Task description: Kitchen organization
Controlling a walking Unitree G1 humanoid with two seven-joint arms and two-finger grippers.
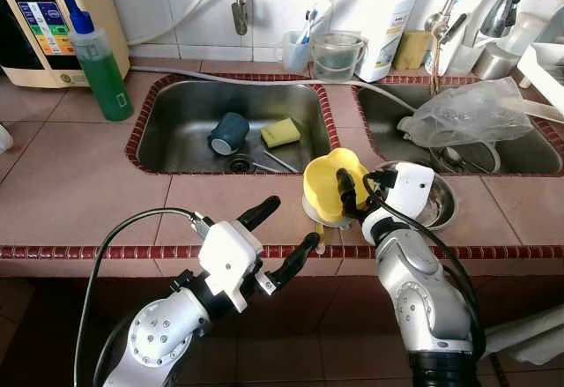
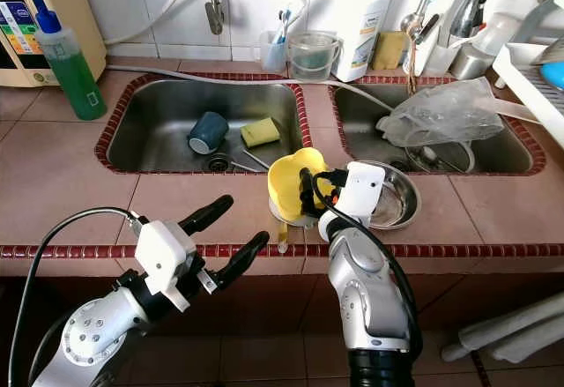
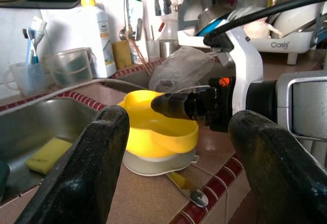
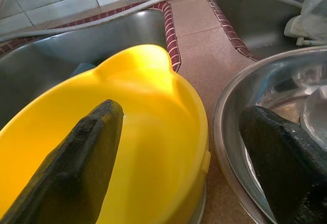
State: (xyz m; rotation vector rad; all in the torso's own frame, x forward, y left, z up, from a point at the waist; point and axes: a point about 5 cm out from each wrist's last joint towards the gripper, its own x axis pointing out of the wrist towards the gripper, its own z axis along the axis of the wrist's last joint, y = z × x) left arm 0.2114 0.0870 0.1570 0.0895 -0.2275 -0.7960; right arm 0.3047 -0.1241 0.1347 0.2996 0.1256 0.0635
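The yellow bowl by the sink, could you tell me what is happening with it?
The right end effector is at the yellow bowl, one finger inside it and one outside its rim, open. The bowl sits on the counter between the two sinks, beside a steel bowl. The left end effector hovers open at the counter's front edge.

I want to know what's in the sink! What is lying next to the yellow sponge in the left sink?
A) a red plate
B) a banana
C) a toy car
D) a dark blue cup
D: a dark blue cup lies on its side in the left sink, just beside the yellow sponge.
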